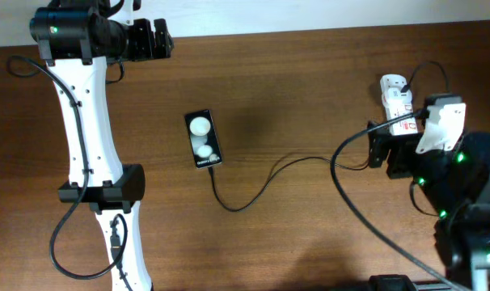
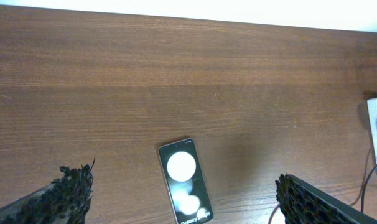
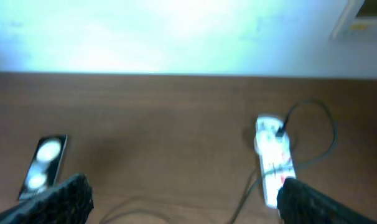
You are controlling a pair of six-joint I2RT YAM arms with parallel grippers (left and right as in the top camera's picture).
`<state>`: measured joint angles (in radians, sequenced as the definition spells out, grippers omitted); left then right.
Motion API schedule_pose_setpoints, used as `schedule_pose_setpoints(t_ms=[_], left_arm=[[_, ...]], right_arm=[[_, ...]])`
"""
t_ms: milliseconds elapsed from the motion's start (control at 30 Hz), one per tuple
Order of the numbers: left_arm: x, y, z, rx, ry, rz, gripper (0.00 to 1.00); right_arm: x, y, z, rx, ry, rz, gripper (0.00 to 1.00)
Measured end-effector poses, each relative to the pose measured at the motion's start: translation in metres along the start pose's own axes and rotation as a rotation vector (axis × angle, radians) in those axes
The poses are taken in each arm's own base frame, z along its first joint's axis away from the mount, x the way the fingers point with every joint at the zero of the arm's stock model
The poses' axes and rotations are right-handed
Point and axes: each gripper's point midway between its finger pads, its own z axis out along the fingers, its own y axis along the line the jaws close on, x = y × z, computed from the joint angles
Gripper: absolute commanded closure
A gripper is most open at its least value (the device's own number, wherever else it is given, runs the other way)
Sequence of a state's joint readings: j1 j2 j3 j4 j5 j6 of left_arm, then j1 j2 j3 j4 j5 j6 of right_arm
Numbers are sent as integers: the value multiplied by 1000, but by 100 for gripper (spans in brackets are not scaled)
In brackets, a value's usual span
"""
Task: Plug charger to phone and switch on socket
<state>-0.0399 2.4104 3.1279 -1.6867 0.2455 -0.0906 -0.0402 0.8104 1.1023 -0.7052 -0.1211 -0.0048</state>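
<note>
Glossy black rectangular phone meets thin black charger cable. Fingers spread on left gripper, upper left, and right gripper, at white oblong socket strip.

A glossy black rectangular phone lay flat, face up. A thin black charger cable curved from its lower end toward a white elongated power strip.

The wooden worktop bore a phone, a black cable, and a socket beside the right end effector.
</note>
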Motion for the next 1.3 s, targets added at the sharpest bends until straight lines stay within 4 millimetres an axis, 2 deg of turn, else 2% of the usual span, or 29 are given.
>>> schedule_pose_setpoints(t_ms=[100, 333, 467, 667, 867, 967, 1300], left_arm=[[0, 0, 0, 0, 0, 0, 1], [0, 0, 0, 0, 0, 0, 1], [0, 0, 0, 0, 0, 0, 1], [0, 0, 0, 0, 0, 0, 1], [0, 0, 0, 0, 0, 0, 1], [0, 0, 0, 0, 0, 0, 1], [0, 0, 0, 0, 0, 0, 1]], right_arm=[[12, -1, 1, 5, -82, -10, 1], [16, -3, -2, 19, -321, -36, 1], [34, -3, 0, 21, -406, -45, 1], [72, -5, 5, 29, -455, -48, 1], [91, -11, 1, 65, -542, -48, 1], [105, -13, 7, 76, -539, -44, 2], [127, -18, 16, 96, -531, -39, 1]])
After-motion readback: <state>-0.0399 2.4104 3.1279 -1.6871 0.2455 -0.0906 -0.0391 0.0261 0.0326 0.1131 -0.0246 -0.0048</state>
